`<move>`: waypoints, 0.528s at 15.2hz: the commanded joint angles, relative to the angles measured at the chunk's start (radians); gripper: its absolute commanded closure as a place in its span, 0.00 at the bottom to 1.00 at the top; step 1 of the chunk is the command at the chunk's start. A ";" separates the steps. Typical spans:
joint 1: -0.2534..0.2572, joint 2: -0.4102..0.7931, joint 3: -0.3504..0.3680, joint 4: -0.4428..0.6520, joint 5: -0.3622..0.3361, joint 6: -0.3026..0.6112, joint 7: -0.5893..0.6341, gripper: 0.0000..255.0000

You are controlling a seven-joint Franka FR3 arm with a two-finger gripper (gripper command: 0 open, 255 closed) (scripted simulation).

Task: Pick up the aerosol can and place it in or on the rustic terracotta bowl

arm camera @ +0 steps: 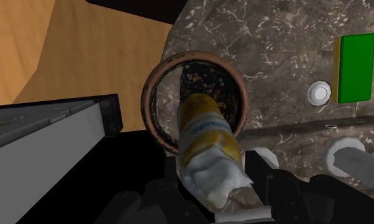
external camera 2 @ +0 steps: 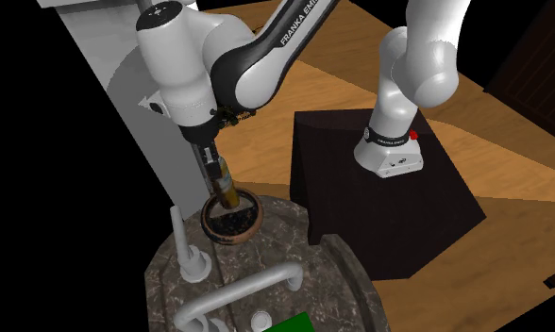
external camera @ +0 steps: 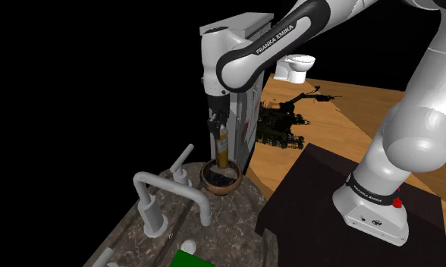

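At the mottled counter's (external camera: 240, 218) edge, my gripper (external camera: 218, 130) clamps the aerosol can (external camera: 223, 149), lower end inside the brown bowl (external camera: 205, 177). Shoulder view shows a white toilet (external camera: 296, 67) beyond the wooden floor (external camera: 343, 121).

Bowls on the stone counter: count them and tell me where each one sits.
1. The brown bowl sits near the speckled counter's edge, right under the gripper, which holds the yellow aerosol can over its opening. Others may be hidden behind the arm.
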 commanded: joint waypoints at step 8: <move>0.003 0.070 -0.004 -0.034 -0.028 0.102 0.020 1.00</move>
